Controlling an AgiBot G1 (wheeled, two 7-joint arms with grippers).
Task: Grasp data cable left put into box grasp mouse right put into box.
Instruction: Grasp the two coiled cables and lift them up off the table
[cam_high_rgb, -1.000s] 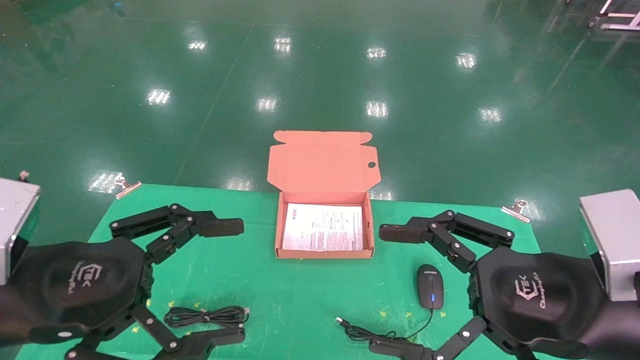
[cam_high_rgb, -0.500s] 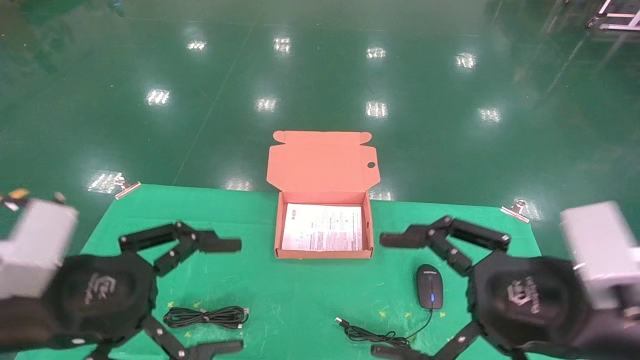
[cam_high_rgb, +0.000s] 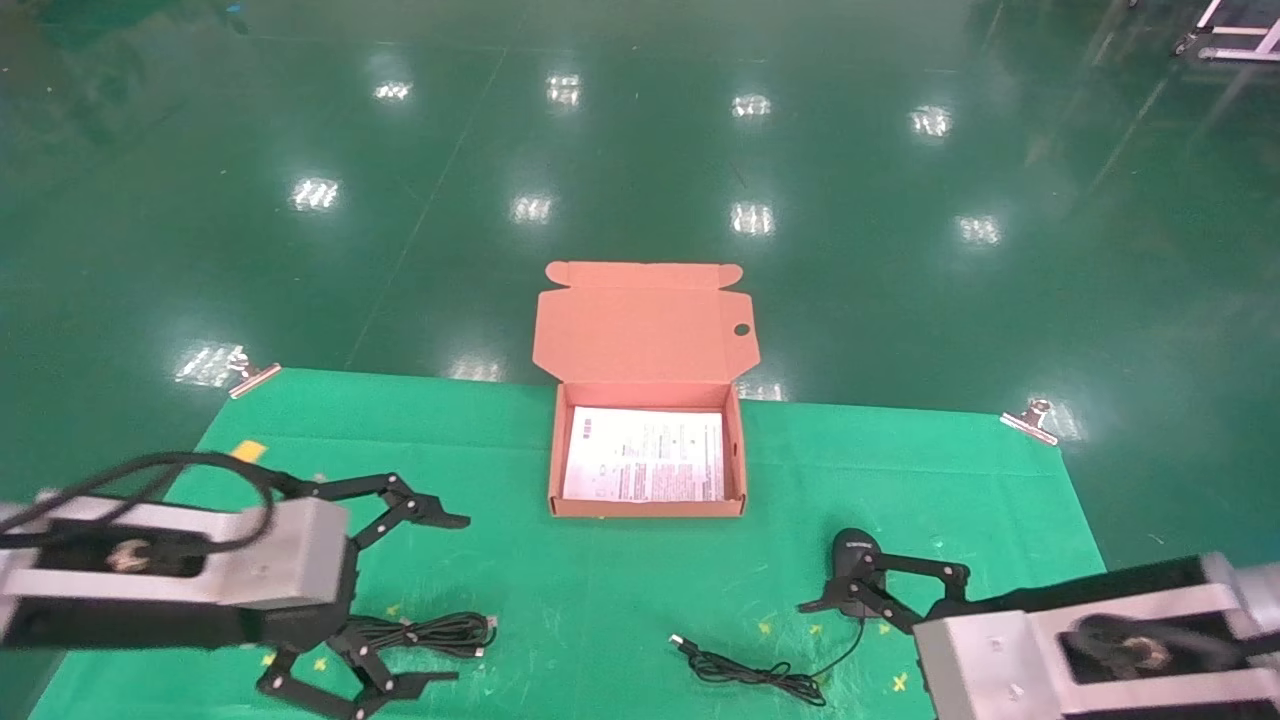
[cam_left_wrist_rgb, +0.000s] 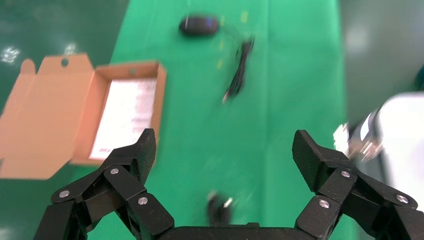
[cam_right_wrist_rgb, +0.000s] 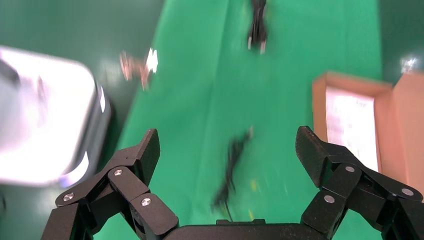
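The open orange-brown box (cam_high_rgb: 740, 460) with a white sheet inside stands mid-table. The coiled black data cable (cam_high_rgb: 430, 632) lies front left. My left gripper (cam_high_rgb: 438, 600) is open, its fingers either side of the cable; the left wrist view shows the plug ends (cam_left_wrist_rgb: 218, 207) close to the palm. The black mouse (cam_high_rgb: 852, 552) lies front right, its cord (cam_high_rgb: 750, 672) trailing leftward. My right gripper (cam_right_wrist_rgb: 227, 145) is open, and one finger (cam_high_rgb: 880, 590) crosses the mouse's near end. The right wrist view shows only the cord (cam_right_wrist_rgb: 231, 167) between the fingers.
The green mat (cam_high_rgb: 620, 590) is clipped at its far corners by metal clips (cam_high_rgb: 1030, 418). The box lid (cam_high_rgb: 645, 325) stands open past the table's far edge. The left wrist view also shows the mouse (cam_left_wrist_rgb: 199, 25), the cord (cam_left_wrist_rgb: 240, 75) and the box (cam_left_wrist_rgb: 161, 100).
Both arms have swung down, so their silver wrists now show side-on. The left gripper has come over the data cable, the right gripper over the mouse. Both stay open.
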